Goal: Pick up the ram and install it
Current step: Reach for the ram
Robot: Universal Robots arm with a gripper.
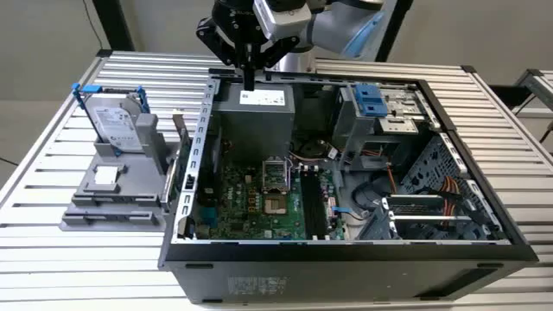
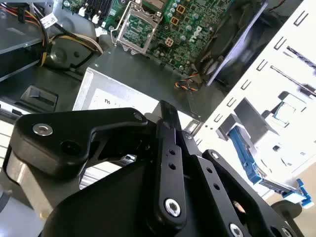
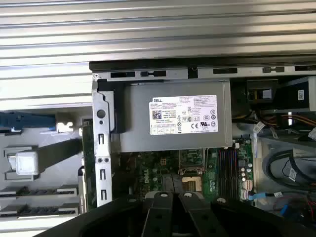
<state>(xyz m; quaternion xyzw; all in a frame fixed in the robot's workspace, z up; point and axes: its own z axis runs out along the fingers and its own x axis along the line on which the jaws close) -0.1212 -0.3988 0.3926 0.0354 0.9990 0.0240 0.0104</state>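
One slatted table [image 1: 87, 259] by a beige wall [image 1: 52, 39] carries the open computer case [image 1: 346, 251]; the tool [image 1: 248, 81] hangs closed above it.

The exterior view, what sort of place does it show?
Probably a robotics lab bench for computer assembly: an open computer case lies on a slatted metal table, and a hard drive stands in a grey fixture beside it.

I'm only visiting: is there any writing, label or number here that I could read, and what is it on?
On the power supply label: rows of fine print and marks, too small to read.
On the hard drive label: print blurred, not readable.
On the cable tag: dark marks, too small to read.
On the case: faint print on its dark outer panel, not readable.
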